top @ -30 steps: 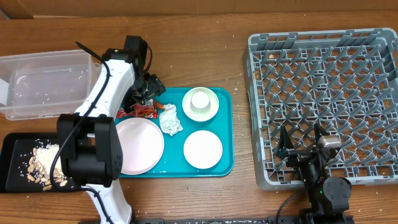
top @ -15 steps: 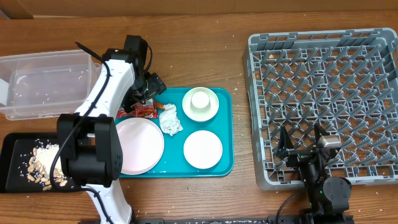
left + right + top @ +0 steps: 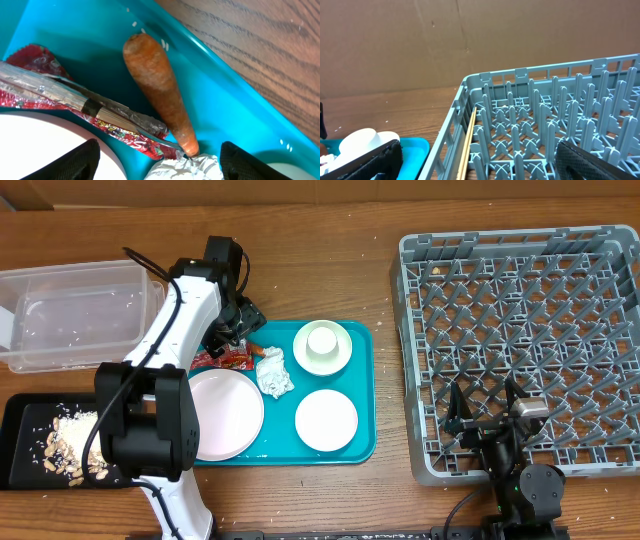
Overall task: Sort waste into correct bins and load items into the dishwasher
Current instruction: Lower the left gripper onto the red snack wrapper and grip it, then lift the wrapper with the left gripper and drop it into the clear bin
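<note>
My left gripper [image 3: 240, 330] is open over the far left corner of the teal tray [image 3: 365, 395], fingers wide [image 3: 160, 170]. Between and ahead of them lie the orange carrot stick [image 3: 160, 85], the red wrapper [image 3: 60, 95] under a clear sleeve, and the white napkin ball [image 3: 185, 167]. From overhead, the wrapper [image 3: 225, 360], carrot [image 3: 260, 350] and napkin [image 3: 273, 373] sit beside the plate [image 3: 222, 412]. A cup [image 3: 322, 339] stands in one bowl [image 3: 340, 360]; another bowl [image 3: 326, 420] is nearer. My right gripper [image 3: 485, 415] is open and empty [image 3: 485, 170] over the dish rack's [image 3: 530, 330] front left corner.
The clear tub [image 3: 75, 315] stands at the far left, empty. The black tray [image 3: 20, 420] in front of it holds beige crumbs [image 3: 70, 445]. Thin wooden sticks [image 3: 468, 140] lie along the rack's left wall.
My left arm has shifted slightly over the tray's far left corner. The right arm and the objects have not moved.
</note>
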